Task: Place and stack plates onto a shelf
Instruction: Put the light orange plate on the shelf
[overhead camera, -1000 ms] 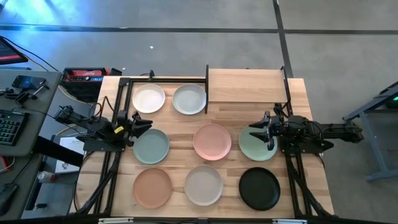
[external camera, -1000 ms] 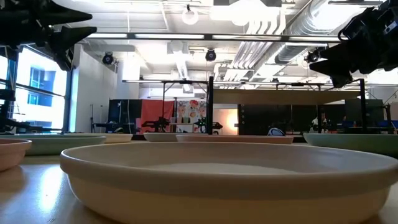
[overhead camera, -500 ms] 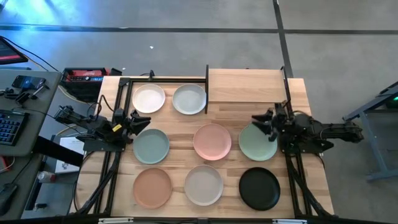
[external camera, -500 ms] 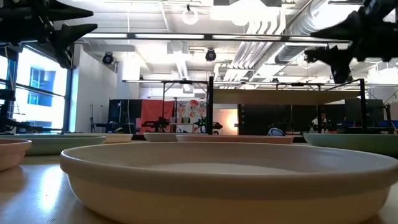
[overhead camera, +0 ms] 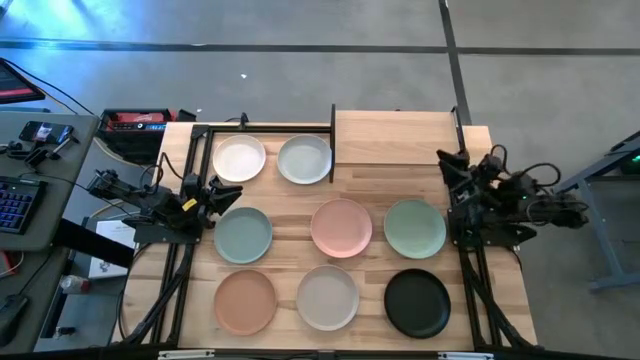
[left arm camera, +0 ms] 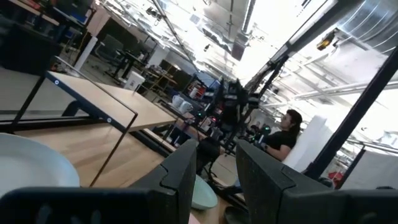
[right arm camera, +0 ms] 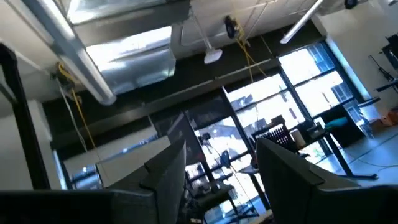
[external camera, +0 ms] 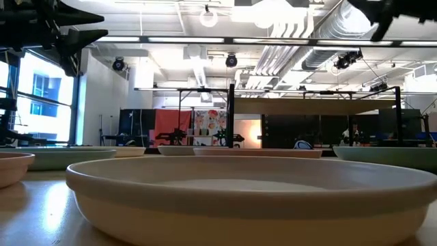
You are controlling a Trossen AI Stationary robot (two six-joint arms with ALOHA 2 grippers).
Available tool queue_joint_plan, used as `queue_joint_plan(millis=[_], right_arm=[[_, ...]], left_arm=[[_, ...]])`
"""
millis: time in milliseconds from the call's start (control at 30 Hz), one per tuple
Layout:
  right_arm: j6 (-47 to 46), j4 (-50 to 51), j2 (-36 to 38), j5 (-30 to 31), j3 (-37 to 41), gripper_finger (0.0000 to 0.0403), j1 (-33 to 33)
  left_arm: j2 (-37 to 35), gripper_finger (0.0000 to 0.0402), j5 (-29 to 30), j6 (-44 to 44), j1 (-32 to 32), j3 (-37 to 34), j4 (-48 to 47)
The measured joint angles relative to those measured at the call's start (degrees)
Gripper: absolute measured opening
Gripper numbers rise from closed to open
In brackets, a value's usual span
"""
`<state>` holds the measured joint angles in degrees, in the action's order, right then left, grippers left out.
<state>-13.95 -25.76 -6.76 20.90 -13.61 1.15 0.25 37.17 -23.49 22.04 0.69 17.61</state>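
Observation:
Eight plates lie flat on the table in the high view: white, pale grey, blue-green, pink, mint green, peach, beige and black. The shelf stands at the far edge, nothing on it. My left gripper hovers open above the table between the white and blue-green plates. My right gripper is open, raised near the shelf's right post, beyond the mint plate, and points up at the ceiling.
A black metal frame runs along the table's left and far sides beside the white plate. The shelf's black posts stand next to the pale grey plate. In the left wrist view a person sits beyond the table's right side.
My right gripper has drawn back from above the mint green plate toward the table's right and far edge, rising and tipping upward until it leaves most of the low view. It stays open. No plate has moved.

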Motion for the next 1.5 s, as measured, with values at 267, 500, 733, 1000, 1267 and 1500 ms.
queue_joint_plan(millis=[267, 500, 733, 1000, 1267, 1500], right_arm=[[2.3, 19.0, -19.0, 2.3, -20.8, 0.0181, 0.0], [2.1, 31.4, -37.1, 2.6, -36.0, 0.0181, 0.0], [-5.6, 41.5, -51.4, 2.5, -47.0, 0.0181, 0.0], [-16.7, 51.1, -64.6, -1.5, -54.5, 0.0181, 0.0], [-27.6, 51.3, -75.3, -9.9, -55.1, 0.0181, 0.0], [-32.5, 51.2, -82.8, -16.9, -55.1, 0.0181, 1.4]], left_arm=[[0.0, 0.0102, 0.6, -0.3, 0.0, 0.0, 0.0], [0.0, 0.0102, 1.0, -0.4, 0.0, 0.0, 0.0], [0.0, 0.0102, 1.0, -0.4, 0.0, 0.0, -0.2], [0.0, 0.0102, 1.0, -0.4, 0.0, 0.0, -0.2], [0.0, 0.0102, 1.0, -0.5, 0.0, 0.0, -0.2], [0.0, 0.0102, 1.0, -0.5, 0.0, 0.0, -0.2]])
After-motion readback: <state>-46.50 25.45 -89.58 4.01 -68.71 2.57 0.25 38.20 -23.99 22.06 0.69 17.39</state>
